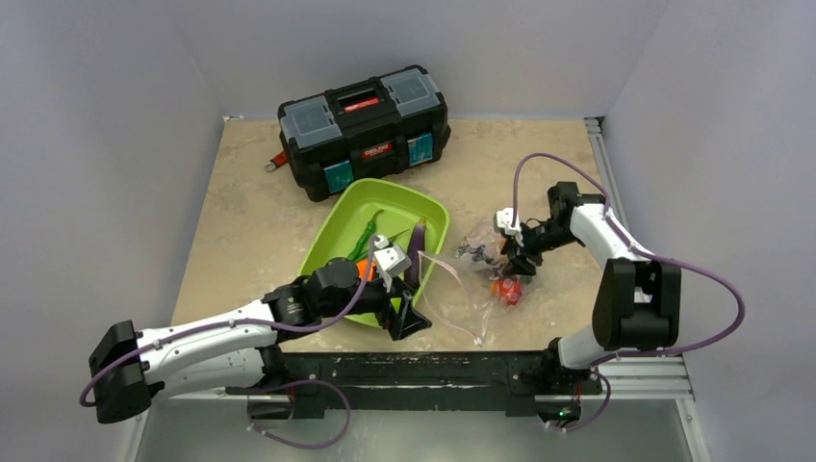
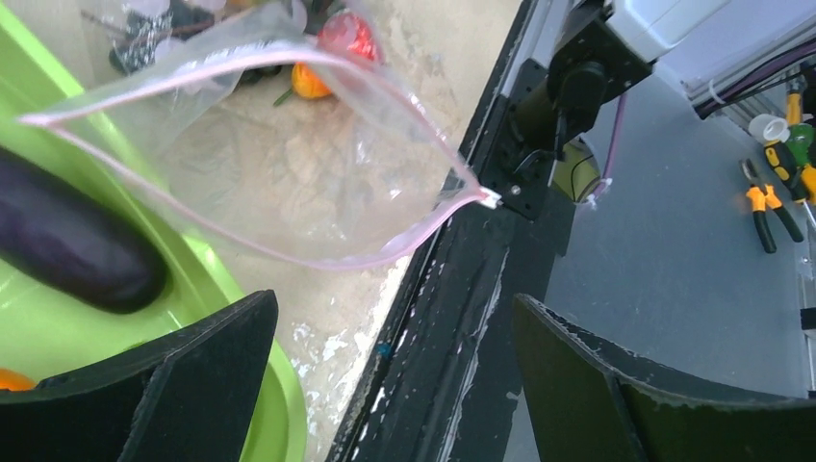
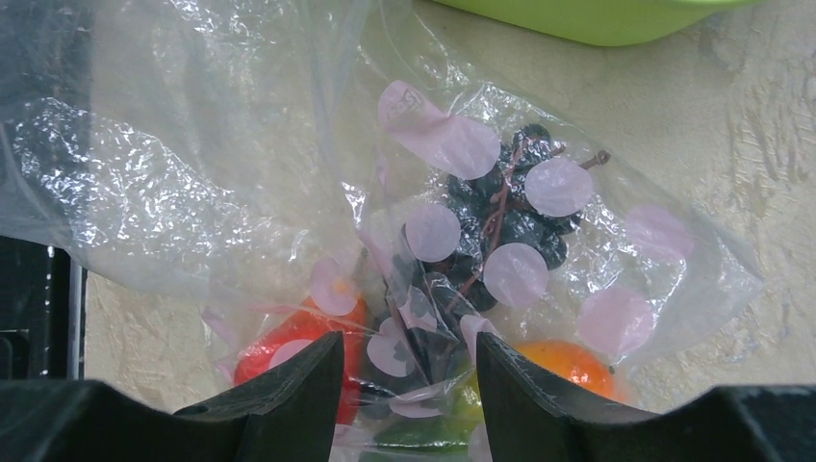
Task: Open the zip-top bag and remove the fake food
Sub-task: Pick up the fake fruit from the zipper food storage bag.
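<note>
Bright, even light — slight blur

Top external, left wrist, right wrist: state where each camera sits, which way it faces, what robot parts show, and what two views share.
Top external: above and behind the bases, looking down on the table; left gripper and right gripper show.
Left wrist: on the left arm, looking past its own fingers at the open mouth of the zip-top bag.
Right wrist: on the right arm, looking down between its fingers at dark berries inside the bag.
Shared: both wrist views show the bag and the green tray.
</note>
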### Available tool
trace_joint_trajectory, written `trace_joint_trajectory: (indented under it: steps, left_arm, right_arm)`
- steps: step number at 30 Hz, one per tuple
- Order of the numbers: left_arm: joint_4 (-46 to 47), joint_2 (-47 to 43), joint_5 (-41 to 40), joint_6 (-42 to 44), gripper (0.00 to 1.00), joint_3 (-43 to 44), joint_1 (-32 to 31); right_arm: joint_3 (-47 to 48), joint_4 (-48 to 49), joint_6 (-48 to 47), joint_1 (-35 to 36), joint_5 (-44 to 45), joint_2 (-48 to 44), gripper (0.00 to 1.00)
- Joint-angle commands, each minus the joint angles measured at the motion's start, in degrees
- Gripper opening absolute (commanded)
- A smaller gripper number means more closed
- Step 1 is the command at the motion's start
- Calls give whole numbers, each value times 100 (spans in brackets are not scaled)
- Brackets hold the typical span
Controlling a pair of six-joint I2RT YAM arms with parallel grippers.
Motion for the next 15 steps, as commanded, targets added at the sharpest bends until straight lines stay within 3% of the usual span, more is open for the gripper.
trace_joint_trajectory:
  steps: [1,5,8,15]
  left_arm:
    - [-194,-367,-331,223,89,514,-183]
    - [-831,-957,-461,122,87,576,-183]
    - [-859,-1008,-105,-219,82,794,-183]
    - [22,416,343,-497,61,1143,-183]
  right_arm:
    - [232,-352,-124,-41,-217,-250,52]
    - [324,-645,-241,-41,-234,-323,52]
    - [537,-1081,-457,-43,-245,-342,52]
    - [491,-510,-24,119,-118,-533,61]
